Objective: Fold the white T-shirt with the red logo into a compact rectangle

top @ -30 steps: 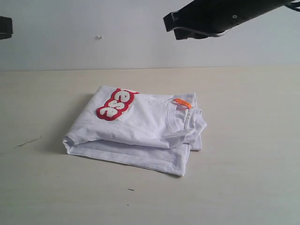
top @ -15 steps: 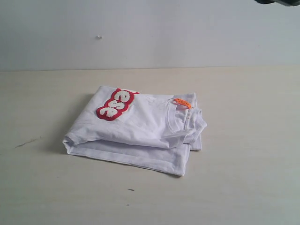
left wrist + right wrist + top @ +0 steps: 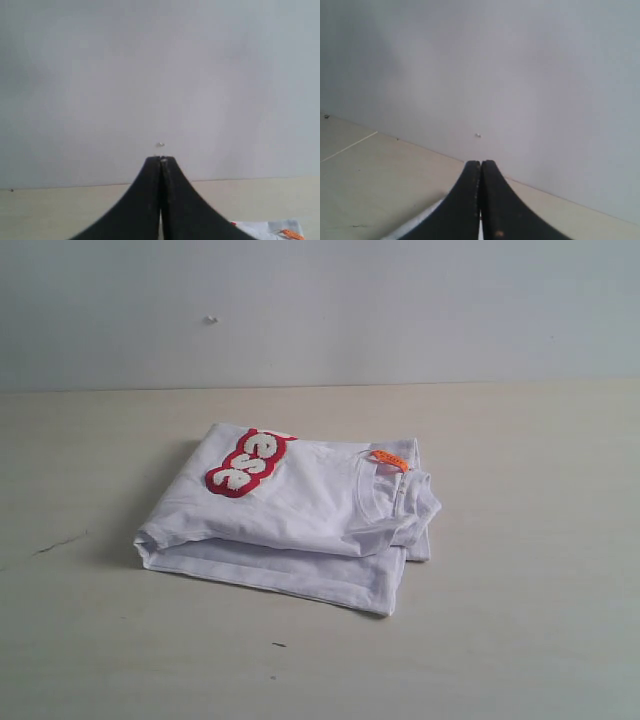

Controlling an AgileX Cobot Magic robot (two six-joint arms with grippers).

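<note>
1. Evidently still moving, clear of the work: left fingers [image 3: 145,200] pressed tight together, gripping nothing; likewise the right fingers [image 3: 467,200].
2. Both aimed at the wall [image 3: 400,310] and absent from the exterior view, probably so as not to snag the folds.
3. Note the white T-shirt [image 3: 300,525] near the middle of the bench [image 3: 520,620], touched by neither arm, lying in flat stacked layers.
4. Reads as a fairly compact, slightly skewed rectangle: rounded fold along the 7 o'clock edge, looser layers splaying toward 3 o'clock.
5. Shows the red logo [image 3: 250,462] at 10 o'clock on the top layer, with only part of the lettering exposed and the rest wrapped over the edge.
6. Find the collar [image 3: 385,495] and orange tag [image 3: 390,460] at 2 o'clock.
7. Judged finished, or very nearly so.
</note>
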